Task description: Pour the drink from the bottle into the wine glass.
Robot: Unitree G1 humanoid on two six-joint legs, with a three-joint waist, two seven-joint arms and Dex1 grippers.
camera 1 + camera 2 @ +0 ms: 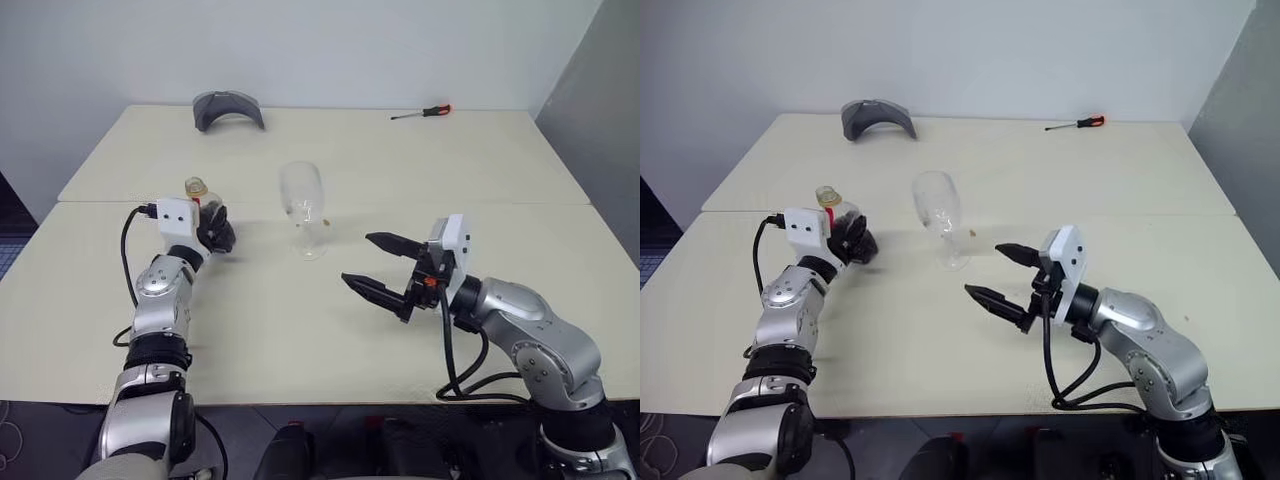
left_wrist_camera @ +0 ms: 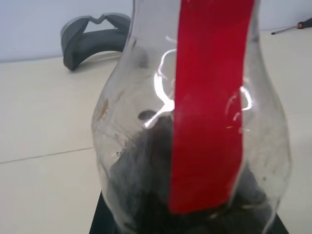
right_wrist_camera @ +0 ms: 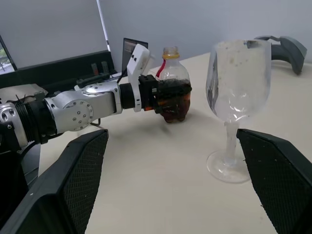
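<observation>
The bottle [image 3: 173,78] is held upright off the table, left of the wine glass [image 1: 302,205], with its neck open and a yellow ring around it. The dark drink [image 3: 174,108] fills its lower part, and a red strip [image 2: 209,97] runs down its side. My left gripper [image 3: 157,96] is shut on the bottle's lower body, and its black fingers [image 1: 216,230] wrap it from the near side. The clear stemmed wine glass stands upright at mid table. To the right of the glass and nearer to me, my right gripper [image 1: 357,259] hangs open, pointing toward the glass with nothing in it.
A grey curved object [image 1: 230,108] lies at the back of the table [image 1: 300,330], and a red-handled screwdriver [image 1: 422,113] lies at the back right. A seam [image 1: 480,202] crosses the cream tabletop behind the glass. A grey wall stands on the right.
</observation>
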